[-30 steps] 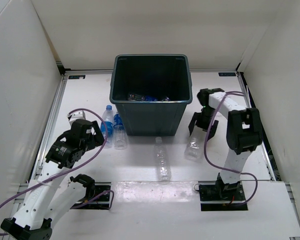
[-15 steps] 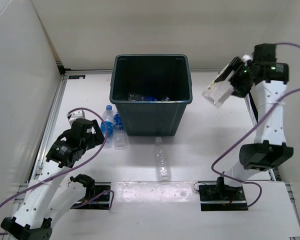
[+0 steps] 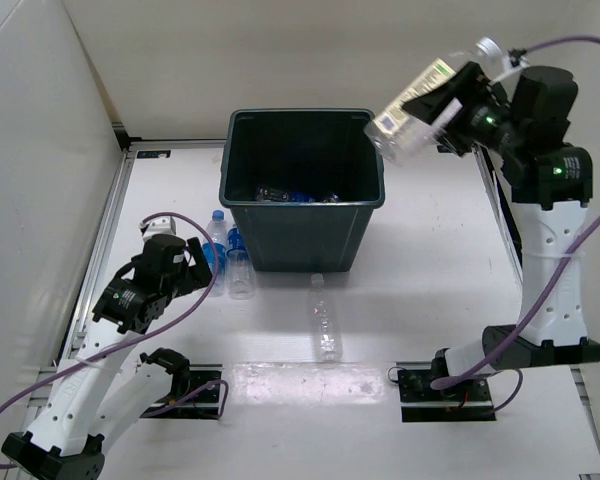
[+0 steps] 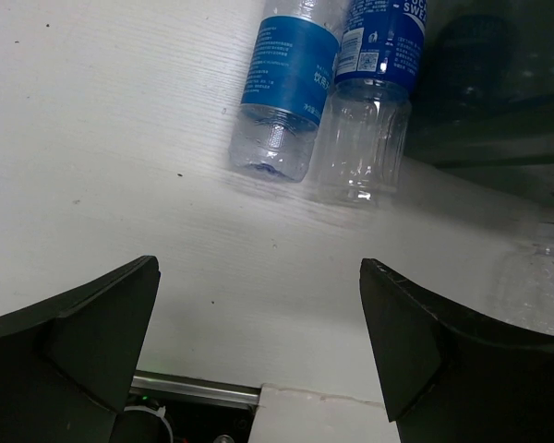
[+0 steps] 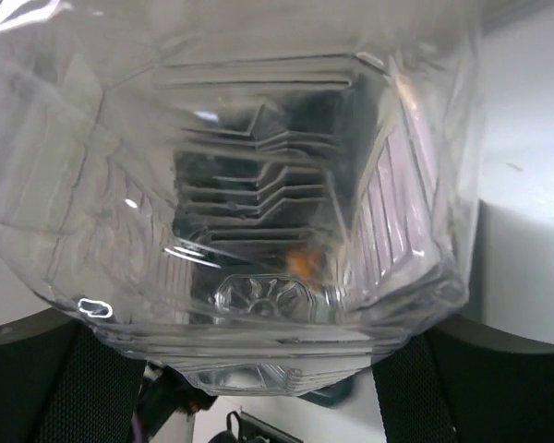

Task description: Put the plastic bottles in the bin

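Observation:
The dark grey-green bin (image 3: 302, 238) stands at the middle back with several bottles inside. My right gripper (image 3: 460, 105) is shut on a clear bottle (image 3: 412, 112) and holds it tilted high above the bin's right rim; the bottle fills the right wrist view (image 5: 249, 185). Two blue-labelled bottles (image 3: 217, 245) lie left of the bin, and show in the left wrist view (image 4: 289, 83). Another clear bottle (image 3: 325, 320) lies in front of the bin. My left gripper (image 3: 185, 262) is open and empty, just left of those bottles.
White walls close in the table on the left, back and right. Black mounting plates (image 3: 448, 385) sit at the near edge by the arm bases. A purple cable (image 3: 195, 300) loops from the left arm.
My right gripper has lifted the clear bottle from the table right of the bin up to above the bin's right rim. The left arm has barely moved.

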`<move>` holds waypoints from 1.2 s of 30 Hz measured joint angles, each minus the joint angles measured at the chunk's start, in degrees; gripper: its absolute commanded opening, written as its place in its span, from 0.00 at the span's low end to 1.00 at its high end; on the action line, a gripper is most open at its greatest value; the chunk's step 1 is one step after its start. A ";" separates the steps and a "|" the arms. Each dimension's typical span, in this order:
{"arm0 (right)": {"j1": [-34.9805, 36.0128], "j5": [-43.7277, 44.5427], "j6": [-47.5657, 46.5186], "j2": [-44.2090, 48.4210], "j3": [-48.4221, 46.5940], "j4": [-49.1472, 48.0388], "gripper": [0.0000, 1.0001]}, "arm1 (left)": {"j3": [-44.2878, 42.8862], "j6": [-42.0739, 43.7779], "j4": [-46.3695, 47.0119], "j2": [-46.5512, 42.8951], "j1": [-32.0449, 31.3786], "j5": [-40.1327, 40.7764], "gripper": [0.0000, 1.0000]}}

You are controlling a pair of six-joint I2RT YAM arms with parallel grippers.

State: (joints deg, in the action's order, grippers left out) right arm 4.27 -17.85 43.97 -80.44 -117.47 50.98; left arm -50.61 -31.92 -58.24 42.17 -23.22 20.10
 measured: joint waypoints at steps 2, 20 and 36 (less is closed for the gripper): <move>4.66 0.11 -0.02 -2.23 -3.85 -2.05 0.79 | -0.02 0.07 0.02 -0.02 0.00 -0.11 1.00; 18.29 2.95 -6.60 -15.89 -17.64 11.02 0.90 | -0.61 0.79 -0.63 2.14 -0.02 -4.00 1.00; 14.23 8.98 -6.86 2.16 0.00 13.16 0.90 | -0.37 -2.60 -1.64 1.97 -0.15 -6.51 1.00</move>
State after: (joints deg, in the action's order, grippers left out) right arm 18.50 -8.86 37.10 -78.28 -117.47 64.14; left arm -50.98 -34.52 -59.88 44.14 -23.38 13.58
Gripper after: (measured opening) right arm 0.905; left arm 1.000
